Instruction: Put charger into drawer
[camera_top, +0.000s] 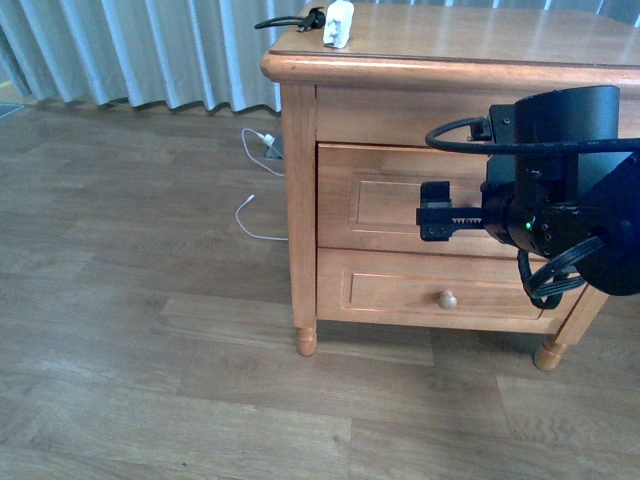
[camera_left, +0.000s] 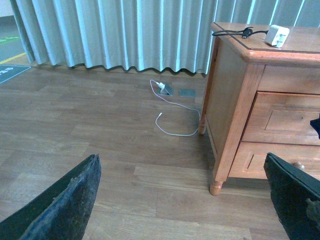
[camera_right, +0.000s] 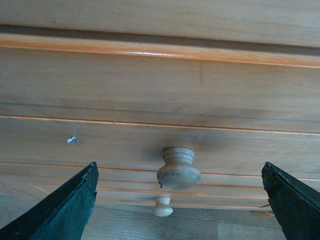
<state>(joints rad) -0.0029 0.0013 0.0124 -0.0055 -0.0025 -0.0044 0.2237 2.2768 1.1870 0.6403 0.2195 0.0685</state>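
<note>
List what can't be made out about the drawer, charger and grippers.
Inside of the drawer: shut, its front hides it in every view.
Its knob: behind the right gripper in the front view.
The charger: block clipped by the front view's top edge; plug too small in the left wrist view.
The left gripper: outside the front view; only finger ends show.

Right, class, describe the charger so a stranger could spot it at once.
Find the honey-brown wooden cabinet. On its top, near the left edge, sits a small white rectangular adapter block with a black cable. The cable on the floor is white.
</note>
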